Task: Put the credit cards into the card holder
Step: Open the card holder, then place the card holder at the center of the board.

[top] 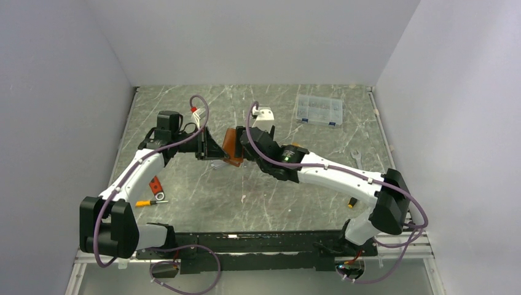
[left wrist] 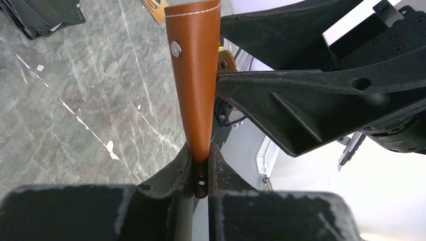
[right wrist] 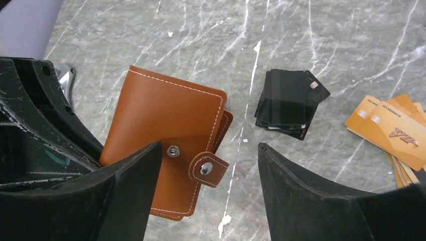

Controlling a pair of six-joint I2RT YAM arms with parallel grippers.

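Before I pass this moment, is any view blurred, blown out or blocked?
Top external: evenly lit, sharp, but the card holder is mostly hidden. Left wrist: near foreground soft, lower right corner blown out white. Right wrist: crisp on the black cards; the dark right gripper fills the bottom.

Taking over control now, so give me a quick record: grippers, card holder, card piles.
left gripper: shut on card holder edge
right gripper: open, over the snap tab
card holder: folded, snap tab undone
black cards: pile on table beside holder
orange-gold cards: fanned pile, beyond the black one
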